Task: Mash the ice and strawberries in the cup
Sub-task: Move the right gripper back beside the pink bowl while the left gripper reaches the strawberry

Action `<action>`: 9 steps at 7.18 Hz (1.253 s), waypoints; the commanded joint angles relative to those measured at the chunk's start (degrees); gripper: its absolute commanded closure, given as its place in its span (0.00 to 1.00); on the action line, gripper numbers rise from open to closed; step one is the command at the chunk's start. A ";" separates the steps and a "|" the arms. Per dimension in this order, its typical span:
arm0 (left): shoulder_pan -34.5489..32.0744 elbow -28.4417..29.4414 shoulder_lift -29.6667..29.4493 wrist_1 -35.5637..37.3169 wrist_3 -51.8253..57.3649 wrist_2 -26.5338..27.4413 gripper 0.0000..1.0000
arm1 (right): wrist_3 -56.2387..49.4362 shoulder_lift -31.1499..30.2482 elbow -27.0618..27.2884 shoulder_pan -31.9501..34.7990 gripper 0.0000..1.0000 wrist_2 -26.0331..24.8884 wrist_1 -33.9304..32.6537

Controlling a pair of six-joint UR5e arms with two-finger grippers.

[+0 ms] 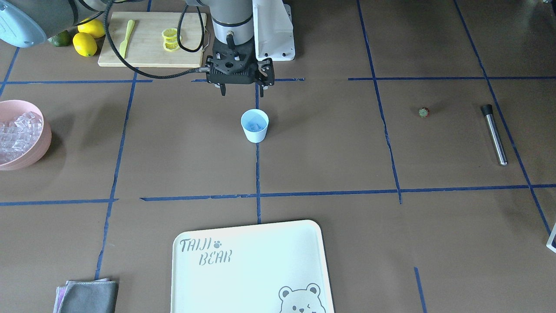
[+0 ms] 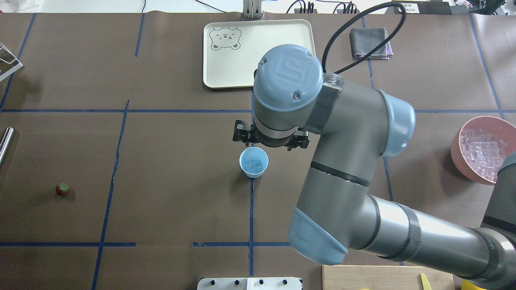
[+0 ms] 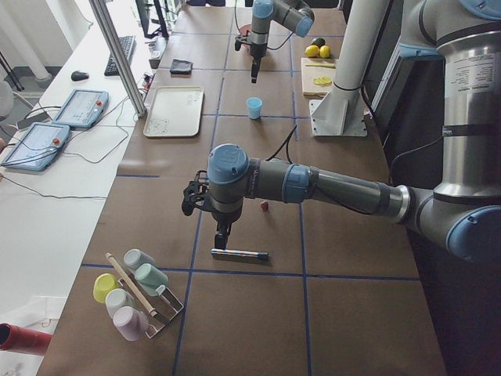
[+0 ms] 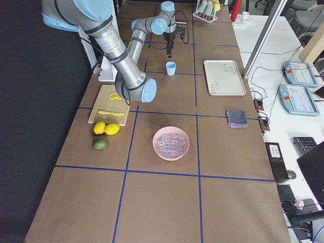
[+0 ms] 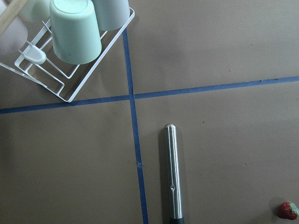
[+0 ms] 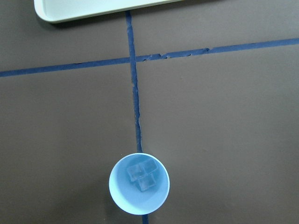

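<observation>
Toward the desk's left end lies the metal rod [image 5: 174,172], and our left gripper [image 3: 222,235] hangs over it; its fingers are spread wide. The strawberry [image 2: 62,189] sits on the bare desk near the rod's dark end, well apart from the cup [image 2: 253,162], which stands upright at the middle of the desk with a few pieces of ice [image 6: 142,176] already in it. We judge the berry must go in next. It is tiny and rounded, so we should centre over it, come straight down, pinch softly so it neither rolls nor squashes, and release low over the cup's mouth. Our right gripper [image 1: 242,90] hovers just beside the cup, spread wide and empty; it is well placed to steady the light cup once mashing begins. Near the right end, the pink bowl [image 1: 40,151] holds the spare ice.
</observation>
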 commanded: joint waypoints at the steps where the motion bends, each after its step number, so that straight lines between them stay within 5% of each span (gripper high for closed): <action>1: 0.00 -0.28 -0.24 -0.19 0.01 0.01 0.00 | -0.94 -2.46 9.93 5.66 0.01 0.60 -7.47; 4: 3.14 -3.17 -0.86 -0.90 -1.30 -0.08 0.00 | -18.35 -11.32 15.68 22.33 0.01 9.08 -8.38; 7: 19.36 -15.89 -2.88 -0.99 -29.62 0.79 0.00 | -45.14 -22.20 15.16 36.07 0.01 16.59 -7.94; 9: 27.83 -16.46 -2.36 -10.42 -42.90 6.39 0.00 | -63.53 -27.77 10.17 45.99 0.01 21.24 -7.76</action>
